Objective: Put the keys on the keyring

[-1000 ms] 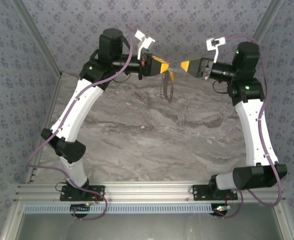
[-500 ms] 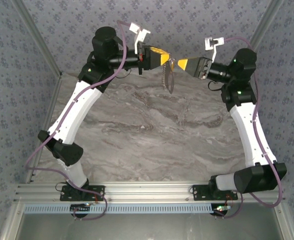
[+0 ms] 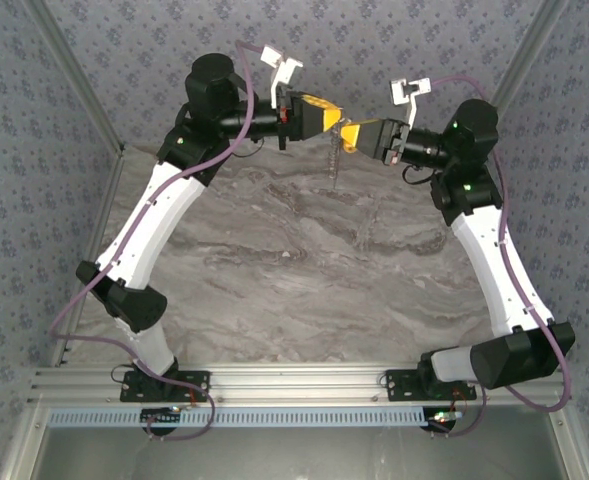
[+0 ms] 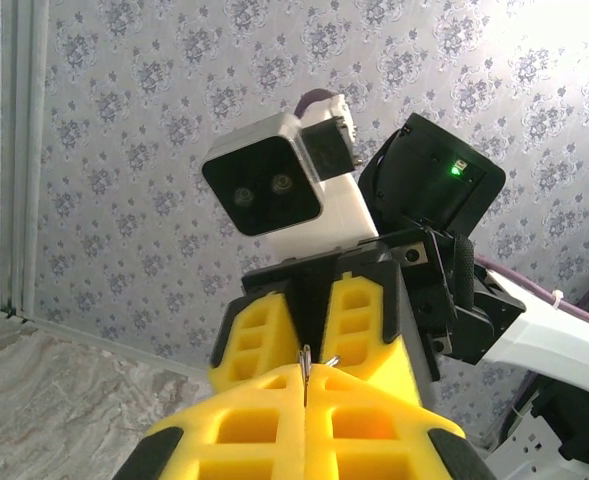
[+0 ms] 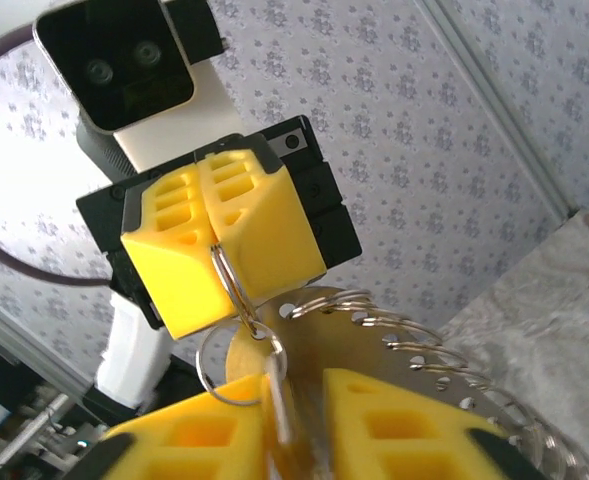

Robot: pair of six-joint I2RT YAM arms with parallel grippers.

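Alignment is what counts: the keyring (image 5: 238,292) is clenched by the left gripper (image 3: 336,122), the key (image 5: 276,395) being grasped by the right gripper (image 3: 352,135); threading should be eased slowly between both sets of fingertips.

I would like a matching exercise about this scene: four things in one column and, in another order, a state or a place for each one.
Things
1. left end effector
2. right end effector
3. flat plate with rings along its edge
4. marble table

States or places
a. hangs in the air below the two yellow tips
b. shut on the keyring
c. lies under both arms
d. closing around the small key

Pairs: 1-b, 2-d, 3-a, 4-c
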